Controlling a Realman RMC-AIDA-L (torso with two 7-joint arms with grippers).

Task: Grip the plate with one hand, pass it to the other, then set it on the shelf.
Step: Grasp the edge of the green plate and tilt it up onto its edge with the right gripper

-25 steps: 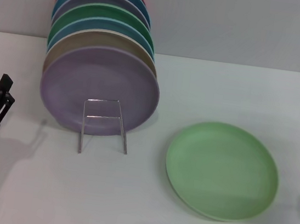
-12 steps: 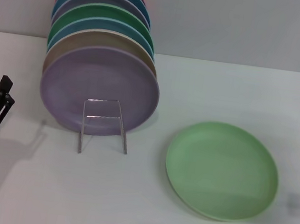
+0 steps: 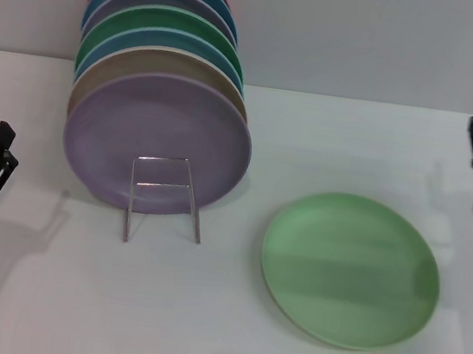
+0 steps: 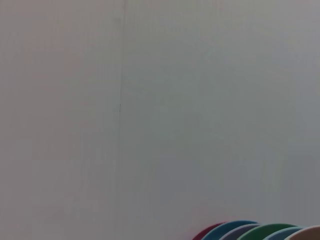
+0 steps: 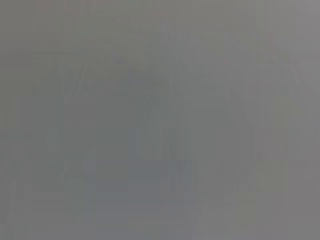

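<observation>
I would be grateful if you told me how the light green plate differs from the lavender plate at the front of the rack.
The light green plate lies flat on the table, whereas the lavender plate stands nearly upright. The light green plate sits alone to the right of the wire rack, while the lavender plate fronts a row of coloured plates in it. They differ in colour. Both are round, shallow-rimmed and look alike in size.
</observation>
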